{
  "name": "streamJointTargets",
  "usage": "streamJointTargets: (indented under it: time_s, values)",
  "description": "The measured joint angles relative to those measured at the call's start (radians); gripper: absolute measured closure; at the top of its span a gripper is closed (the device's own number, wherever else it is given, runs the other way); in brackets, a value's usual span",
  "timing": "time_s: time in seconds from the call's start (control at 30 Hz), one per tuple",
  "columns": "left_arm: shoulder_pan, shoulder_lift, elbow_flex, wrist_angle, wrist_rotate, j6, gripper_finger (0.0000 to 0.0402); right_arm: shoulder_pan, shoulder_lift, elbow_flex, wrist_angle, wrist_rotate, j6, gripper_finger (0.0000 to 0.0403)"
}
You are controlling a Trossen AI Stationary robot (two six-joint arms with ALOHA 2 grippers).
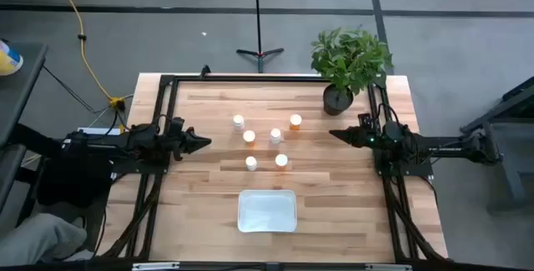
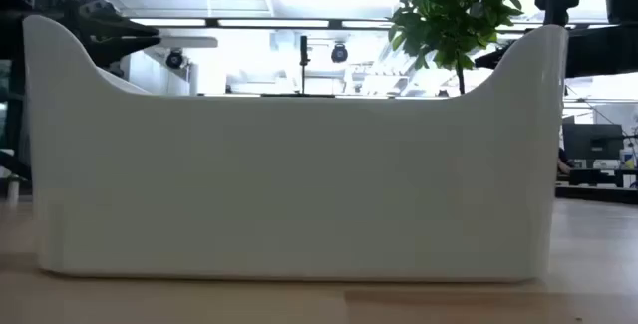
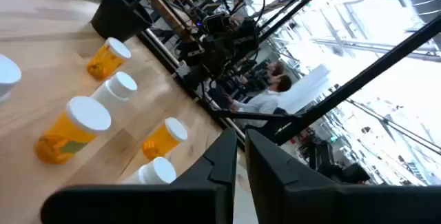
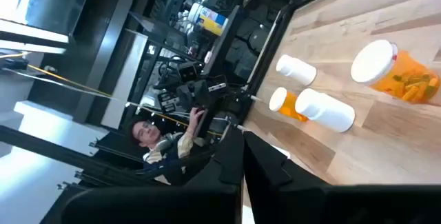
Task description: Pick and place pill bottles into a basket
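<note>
High view showed your six pill bottles (image 1: 265, 143) clustered mid-worktop (image 1: 200, 196), the basket (image 1: 267, 211) near the front edge. Your left gripper (image 1: 203, 143) and right gripper (image 1: 336, 135) waited at opposite side edges, the left's jaws partly open, the right's clenched on nothing.

Six bottles (image 1: 265, 143) stand on the table (image 1: 200, 196) between the left gripper (image 1: 200, 143) and right gripper (image 1: 336, 135); the basket (image 1: 267, 211) lies nearer the front edge; plant (image 1: 349, 64) behind the right gripper.
</note>
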State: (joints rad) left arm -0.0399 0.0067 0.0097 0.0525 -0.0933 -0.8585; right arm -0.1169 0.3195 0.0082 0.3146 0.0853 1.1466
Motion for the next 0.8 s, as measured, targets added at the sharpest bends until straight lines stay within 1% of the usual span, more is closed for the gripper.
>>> streamJointTargets:
  time_s: [0.2, 0.33, 0.43, 0.5, 0.6, 0.67, 0.8]
  values:
    - [0.000, 0.000, 0.000, -0.003, -0.005, 0.032, 0.0334, 0.000, 0.000, 0.000, -0.002, 0.010, -0.079, 0.0402]
    - [0.000, 0.000, 0.000, -0.003, -0.006, 0.043, 0.0334, 0.000, 0.000, 0.000, 0.010, -0.045, -0.167, 0.0402]
    - [0.000, 0.000, 0.000, -0.004, -0.006, 0.048, 0.0334, 0.000, 0.000, 0.000, -0.008, -0.048, -0.301, 0.0402]
    - [0.000, 0.000, 0.000, -0.014, -0.006, 0.077, 0.0334, 0.000, 0.002, 0.000, -0.048, -0.042, -0.414, 0.0402]
    - [0.000, 0.001, 0.000, -0.026, -0.006, 0.126, 0.0334, 0.000, 0.002, 0.000, -0.103, -0.097, -0.588, 0.0402]
    - [0.000, 0.004, 0.000, -0.025, -0.006, 0.161, 0.0334, 0.000, 0.002, 0.008, -0.161, -0.123, -0.638, 0.0402]
    - [0.000, 0.005, 0.000, -0.025, -0.006, 0.227, 0.0334, 0.000, 0.002, 0.069, -0.265, -0.121, -0.708, 0.0402]
